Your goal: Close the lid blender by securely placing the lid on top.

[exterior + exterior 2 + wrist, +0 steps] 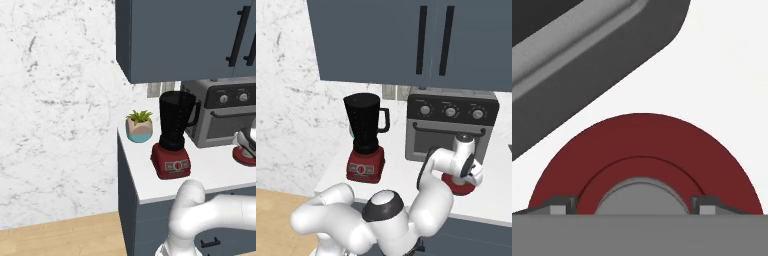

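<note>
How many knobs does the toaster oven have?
3, in a row along the control panel at the top of the toaster oven: left knob, middle knob, right knob. The left base view cuts the oven off at its right edge.

Matt finishes across the kitchen, with one dark see-through jar

The lid (647, 150) looks like matt red plastic with a smooth grey centre cap. The blender (172, 135) pairs a dark translucent jar with a matt red base. The worktop (145, 175) is smooth plain white, the toaster oven (451, 125) brushed grey, the wall (55, 100) marbled, the floor (60, 240) wood-grained.
</note>
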Motion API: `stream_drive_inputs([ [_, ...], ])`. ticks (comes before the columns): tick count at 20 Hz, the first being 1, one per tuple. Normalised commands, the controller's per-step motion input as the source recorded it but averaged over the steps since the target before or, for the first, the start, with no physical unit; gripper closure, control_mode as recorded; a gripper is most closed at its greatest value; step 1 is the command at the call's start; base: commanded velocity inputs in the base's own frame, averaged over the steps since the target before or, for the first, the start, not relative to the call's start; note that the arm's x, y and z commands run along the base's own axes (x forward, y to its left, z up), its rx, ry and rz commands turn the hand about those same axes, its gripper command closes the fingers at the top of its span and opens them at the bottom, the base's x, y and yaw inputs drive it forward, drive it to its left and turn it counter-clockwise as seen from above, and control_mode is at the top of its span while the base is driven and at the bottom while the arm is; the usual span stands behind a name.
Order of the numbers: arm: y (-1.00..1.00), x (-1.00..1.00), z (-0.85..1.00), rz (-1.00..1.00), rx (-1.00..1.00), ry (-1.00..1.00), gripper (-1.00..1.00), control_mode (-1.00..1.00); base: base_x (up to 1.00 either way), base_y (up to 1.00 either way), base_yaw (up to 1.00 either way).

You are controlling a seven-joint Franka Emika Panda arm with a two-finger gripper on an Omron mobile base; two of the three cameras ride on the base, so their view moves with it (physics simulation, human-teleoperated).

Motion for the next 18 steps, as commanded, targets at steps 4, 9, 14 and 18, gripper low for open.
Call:
stream_drive_inputs([
  [4, 0.0, -0.6, -0.66, 0.06, 0.0, 0.0, -1.0, -1.0, 0.0, 0.0, 0.0],
  [9, 0.04, -0.43, -0.65, 0.06, 0.0, 0.0, -1.0, -1.0, 0.0, 0.0, 0.0],
  [14, 0.12, -0.28, -0.74, 0.07, 0.0, 0.0, -1.0, -1.0, 0.0, 0.0, 0.0],
  [18, 0.18, -0.46, -0.89, 0.08, 0.0, 0.0, 1.0, -1.0, 0.0, 0.0, 0.0],
])
